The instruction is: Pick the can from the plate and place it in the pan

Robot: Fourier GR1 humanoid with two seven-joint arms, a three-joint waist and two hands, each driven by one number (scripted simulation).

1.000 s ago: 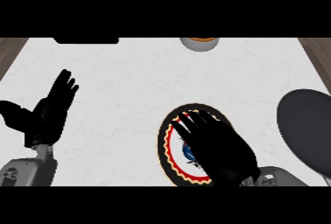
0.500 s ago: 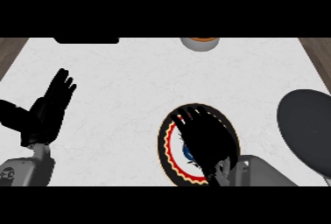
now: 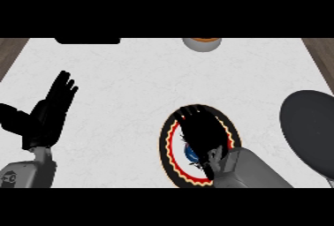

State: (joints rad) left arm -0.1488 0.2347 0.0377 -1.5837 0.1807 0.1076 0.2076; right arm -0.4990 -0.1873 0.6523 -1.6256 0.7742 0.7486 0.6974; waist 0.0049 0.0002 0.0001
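Note:
A dark plate (image 3: 168,143) with a red and cream rim lies on the white counter, right of the middle. My right hand (image 3: 203,132) hangs over it, fingers stretched towards the plate's far rim and tilted down, open. It hides most of the can (image 3: 190,152); only a small blue patch shows at the hand's left side. The dark grey pan (image 3: 312,128) lies at the right edge, apart from the plate. At the left, my left hand (image 3: 47,115) rests open with its fingers up.
A grey and orange bowl-like object (image 3: 201,43) stands at the counter's far edge. A black object (image 3: 87,40) lies at the far left edge. Wooden floor shows past both of the counter's side edges.
My right forearm has moved forward over the plate's near rim, and the hand has tipped down over the can. The left hand has stayed still.

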